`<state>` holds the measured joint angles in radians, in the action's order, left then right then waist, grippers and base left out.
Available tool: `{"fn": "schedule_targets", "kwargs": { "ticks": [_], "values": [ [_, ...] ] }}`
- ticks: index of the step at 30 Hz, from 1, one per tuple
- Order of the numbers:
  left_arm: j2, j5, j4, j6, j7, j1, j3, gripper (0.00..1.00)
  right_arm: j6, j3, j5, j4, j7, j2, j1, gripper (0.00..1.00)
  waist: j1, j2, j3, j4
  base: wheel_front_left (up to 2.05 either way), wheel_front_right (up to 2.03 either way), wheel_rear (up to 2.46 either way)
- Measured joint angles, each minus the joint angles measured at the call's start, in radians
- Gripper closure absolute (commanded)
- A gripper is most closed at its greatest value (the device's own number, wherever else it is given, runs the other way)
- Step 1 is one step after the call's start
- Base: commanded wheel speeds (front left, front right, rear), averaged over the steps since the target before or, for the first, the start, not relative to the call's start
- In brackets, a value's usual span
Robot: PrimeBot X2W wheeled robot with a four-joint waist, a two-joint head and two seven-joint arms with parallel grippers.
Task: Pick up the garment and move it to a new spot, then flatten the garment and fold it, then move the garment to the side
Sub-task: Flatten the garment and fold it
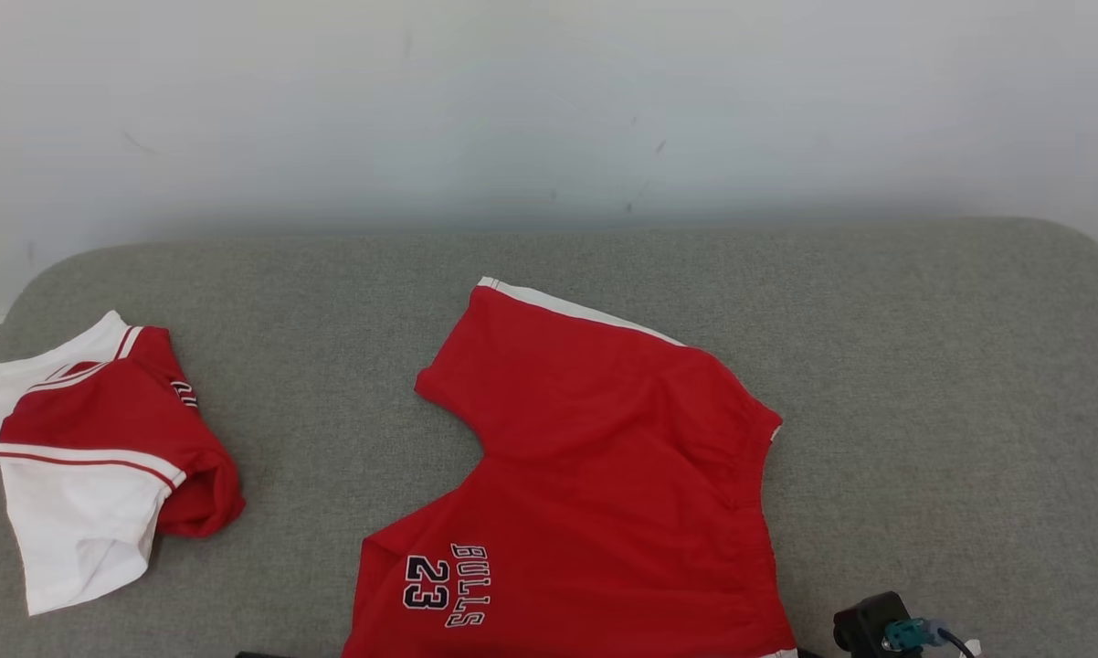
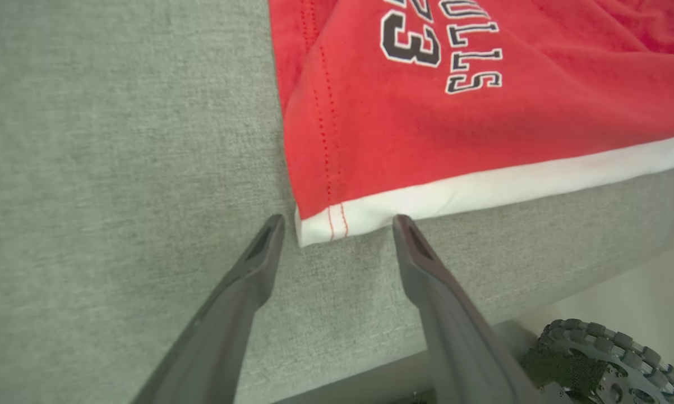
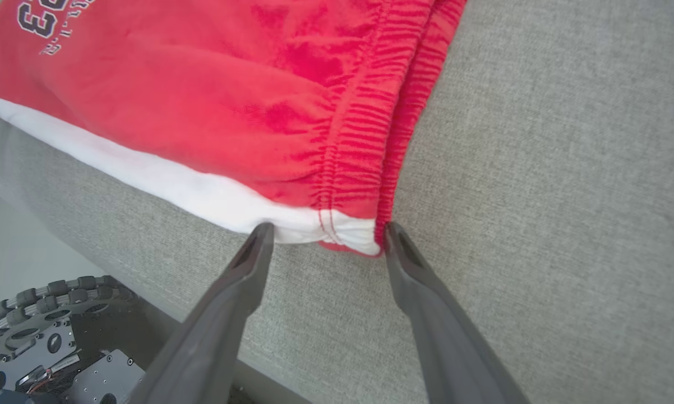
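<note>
The garment is a pair of red shorts with a white side stripe and "BULLS 23" print, spread flat on the grey padded table, its near edge running off the bottom of the head view. My left gripper is open, its fingertips straddling the white-trimmed leg-hem corner of the garment just short of the cloth. My right gripper is open too, its fingertips either side of the elastic waistband corner of the garment. Nothing is gripped.
A second red-and-white garment lies crumpled at the table's left end. The grey table ends close under both grippers, with my wheeled base and floor below. A white wall stands behind the table.
</note>
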<state>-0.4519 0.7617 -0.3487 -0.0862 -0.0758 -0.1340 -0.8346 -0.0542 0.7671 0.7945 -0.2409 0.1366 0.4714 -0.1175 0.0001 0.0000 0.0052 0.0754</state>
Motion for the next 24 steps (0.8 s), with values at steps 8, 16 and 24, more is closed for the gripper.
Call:
{"fn": "schedule_targets", "kwargs": {
  "ticks": [8,16,24],
  "values": [
    [0.017,0.007,-0.017,0.025,-0.012,-0.001,-0.013,1.00,-0.009,0.011,-0.018,-0.011,0.022,-0.002,-0.020,1.00,0.0000,0.0000,0.006,0.006,0.00,0.00,0.00],
    [0.009,-0.006,0.002,0.023,0.006,-0.021,-0.009,1.00,-0.009,-0.007,-0.011,-0.003,0.021,-0.003,-0.037,1.00,0.0000,0.0000,0.010,0.015,0.00,0.00,0.00],
    [-0.011,-0.026,0.019,0.012,0.006,-0.021,-0.011,0.09,-0.009,-0.019,-0.004,0.008,0.016,0.002,-0.036,1.00,0.0000,0.0000,0.014,0.022,0.00,0.00,0.00]
  ]
}}
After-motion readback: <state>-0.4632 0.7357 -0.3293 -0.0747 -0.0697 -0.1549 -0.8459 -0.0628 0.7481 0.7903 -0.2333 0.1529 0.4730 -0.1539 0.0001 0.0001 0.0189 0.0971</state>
